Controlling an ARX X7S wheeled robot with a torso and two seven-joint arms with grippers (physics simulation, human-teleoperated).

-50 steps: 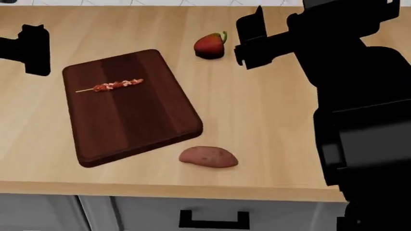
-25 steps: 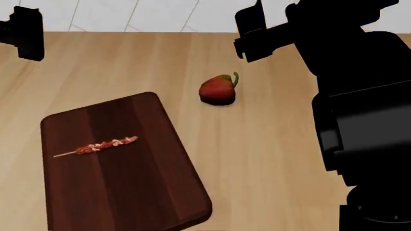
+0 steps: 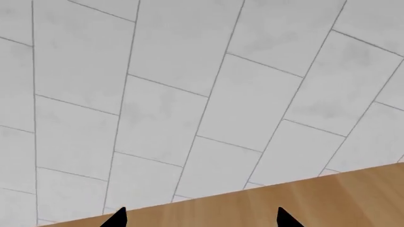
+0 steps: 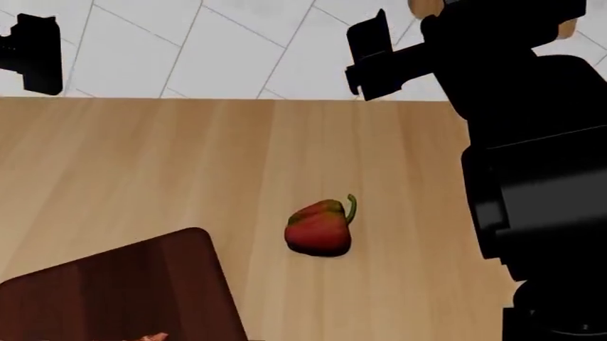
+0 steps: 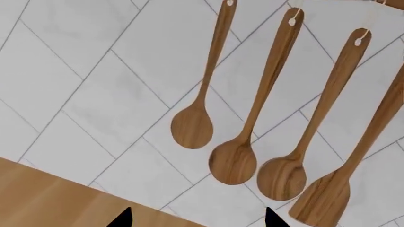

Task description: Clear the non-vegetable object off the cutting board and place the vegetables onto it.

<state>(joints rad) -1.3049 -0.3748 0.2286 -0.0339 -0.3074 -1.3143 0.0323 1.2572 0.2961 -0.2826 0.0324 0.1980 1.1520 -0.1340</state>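
From the left wrist view there was only the tiled wall (image 3: 189, 94) and a band of the wooden countertop (image 3: 303, 203). The two dark fingertips (image 3: 117, 218) of the left gripper (image 3: 198, 220) stood well apart with nothing between them, spread for a grasp not yet begun.

From the head view, the red bell pepper (image 4: 320, 227) sat on the bare counter near the middle, its stem toward one o'clock, just off the corner of the cutting board (image 4: 114, 291), which lay at about seven o'clock. At the bottom edge a scrap of the orange-red strip (image 4: 150, 337) showed on the board, so I judged it not yet cleared. The tuber was out of sight. Both arms hung high over the counter's back edge, well apart from the foods.

From the right wrist view, three wooden spoons (image 5: 233, 161) and a wooden spatula hung on the wall. The right gripper (image 5: 197, 220) was spread too, holding nothing.
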